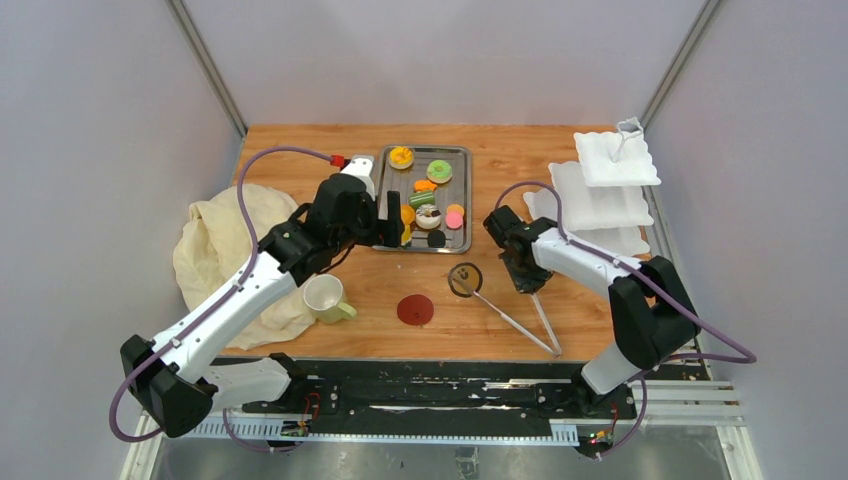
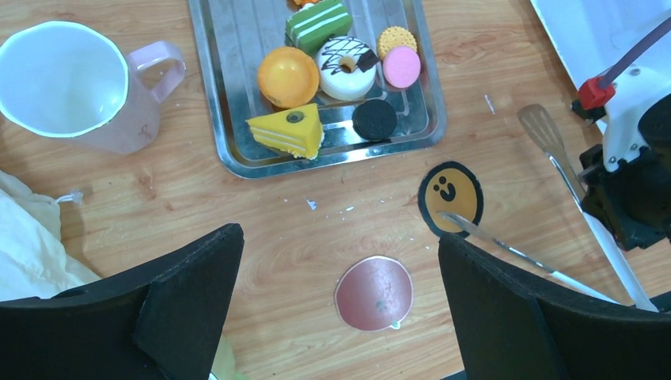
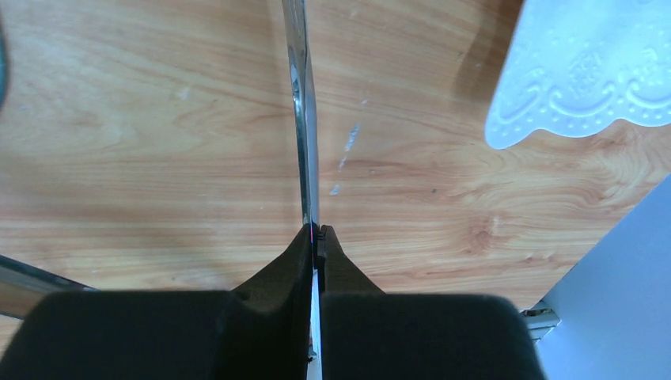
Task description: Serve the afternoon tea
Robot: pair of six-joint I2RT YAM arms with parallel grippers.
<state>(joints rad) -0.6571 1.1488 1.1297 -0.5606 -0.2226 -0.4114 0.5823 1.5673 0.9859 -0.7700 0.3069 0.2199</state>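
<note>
Two black fingers of the left pincer fill the bottom of the left wrist view. They are spread wide and grasp nothing. Between them on the table lies the red coaster. Just beyond it is the yellow coaster, which has a face printed on it. One tip of the metal tongs rests across that yellow coaster.

The right pincer is clenched on the tongs' other arm, and the thin steel strip runs out from between its fingertips. A corner of the white tiered stand shows beside it. From above, the stand sits at the table's far right with its plates bare.

The pastries all lie in the steel tray at the middle of the far side. At the tray's near end are a yellow cake wedge, an orange ball, a black cookie and the pink disc. The green donut and an orange tart sit at its far end.

A pale mug stands upright on the table left of the tray, touching the edge of a cream cloth. The mug is well apart from both coasters.
</note>
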